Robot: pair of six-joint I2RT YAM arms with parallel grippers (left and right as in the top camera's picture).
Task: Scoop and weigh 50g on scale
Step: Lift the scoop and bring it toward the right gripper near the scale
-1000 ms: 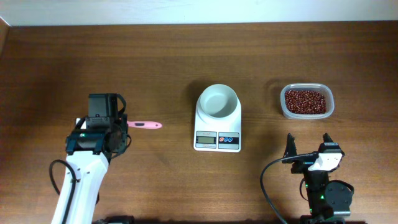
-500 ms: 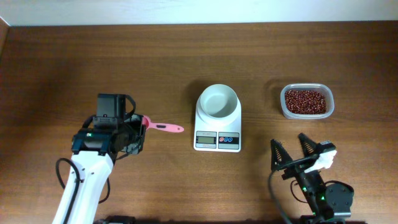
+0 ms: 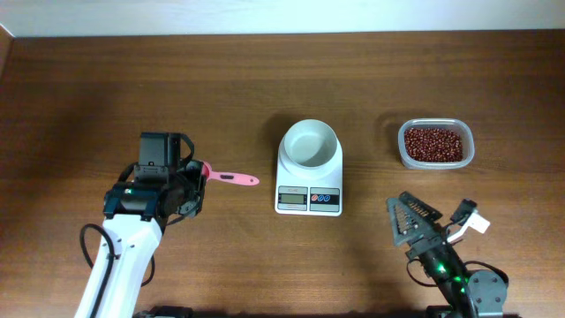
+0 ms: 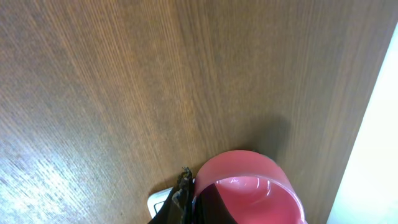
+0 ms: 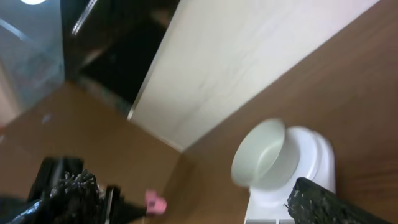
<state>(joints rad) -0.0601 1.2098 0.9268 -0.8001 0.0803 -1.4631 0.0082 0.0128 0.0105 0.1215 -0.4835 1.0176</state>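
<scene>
Claws are sitting nearest the robot's side. The right claw (image 5: 186, 185) is hanging fully spread, gripping nothing and tilting up toward the middle of the tabletop (image 3: 265, 79). The left claw (image 3: 188, 183) is clenching a pink scoop (image 3: 231, 178). Its slim end is jutting rightward, and its rounded bowl is showing empty in the left wrist view.

Further out, the scale (image 3: 308, 181) is sitting at the centre, carrying an empty white bowl (image 3: 309, 144). The beans (image 3: 433, 143) are lying in a clear tub (image 3: 436, 166), well apart to the right of the scale. None are resting in the bowl yet, so scooping is probably the next job.

Trouble is likely coming from the reach. The scoop is sitting on the far side of the scale from the tub, so a low crossing could be clipping the bowl or nudging the scale. The tub is standing unheld, and a pushing scoop may be shoving it along. A heaped scoop tipped all at once could be overshooting 50 g. The display is too small to read.

The tabletop is showing dark brown wood grain, close in colour to the beans, so spilt ones would be hiding well. A pale wall is running along the far edge.
</scene>
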